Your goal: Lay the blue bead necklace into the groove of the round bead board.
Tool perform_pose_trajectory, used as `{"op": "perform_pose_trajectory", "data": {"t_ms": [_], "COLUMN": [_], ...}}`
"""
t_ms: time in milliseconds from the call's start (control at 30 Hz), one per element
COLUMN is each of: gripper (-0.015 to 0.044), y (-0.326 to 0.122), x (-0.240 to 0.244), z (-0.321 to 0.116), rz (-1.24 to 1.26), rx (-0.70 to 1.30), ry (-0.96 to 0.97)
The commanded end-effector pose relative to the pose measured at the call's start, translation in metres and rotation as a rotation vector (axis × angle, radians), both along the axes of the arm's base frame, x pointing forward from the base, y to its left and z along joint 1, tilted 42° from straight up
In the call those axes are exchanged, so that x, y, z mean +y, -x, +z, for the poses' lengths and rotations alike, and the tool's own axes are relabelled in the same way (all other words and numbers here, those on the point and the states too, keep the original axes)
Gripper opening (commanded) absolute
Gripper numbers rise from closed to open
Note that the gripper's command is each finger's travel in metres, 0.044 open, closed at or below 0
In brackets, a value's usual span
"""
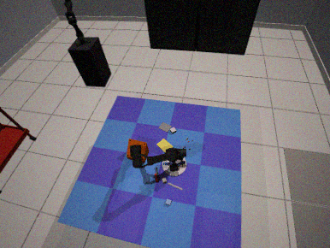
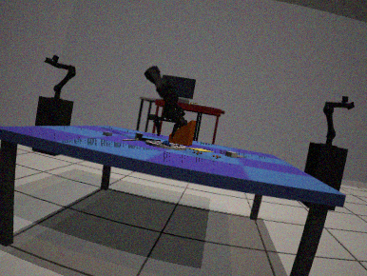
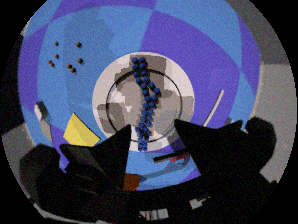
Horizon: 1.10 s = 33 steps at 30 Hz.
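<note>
The round bead board [image 1: 181, 172] [image 3: 101, 92] is pale, with a thin dark ring groove. The blue bead necklace [image 1: 167, 163] [image 3: 145, 92] lies bunched in a long, narrow, nearly double strand across the board in the wrist view. It runs from near the far rim to the near rim, crossing the ring instead of following it. My gripper [image 1: 177, 166] [image 3: 153, 124] is open above the near part of the board. In the wrist view the fingertips stand on either side of the strand, with no beads gripped. Their exact height above the board is unclear.
A yellow square [image 1: 164, 145] [image 3: 79, 131] lies beside the board, with several small orange-brown balls beyond. A pale stick [image 1: 175, 186] [image 3: 214, 107] lies on the other side. A dark and red tool [image 3: 171, 157] lies near the board. An orange block [image 1: 132, 147] stands by the arm base.
</note>
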<state>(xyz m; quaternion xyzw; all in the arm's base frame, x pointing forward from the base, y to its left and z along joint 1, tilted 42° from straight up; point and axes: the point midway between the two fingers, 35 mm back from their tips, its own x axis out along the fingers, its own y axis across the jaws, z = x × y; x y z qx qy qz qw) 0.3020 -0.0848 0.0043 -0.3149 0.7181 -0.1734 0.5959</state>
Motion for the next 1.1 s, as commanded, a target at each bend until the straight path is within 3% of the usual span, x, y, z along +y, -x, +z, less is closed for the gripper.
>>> {"op": "perform_pose_trajectory", "data": {"t_ms": [0, 1067], "gripper": [0.025, 0.025], "y": [0.032, 0.043], "x": [0.009, -0.008], "z": [0.009, -0.01], "rz": [-0.121, -0.159], "rx": [-0.101, -0.138], "ry": [0.013, 0.02]}}
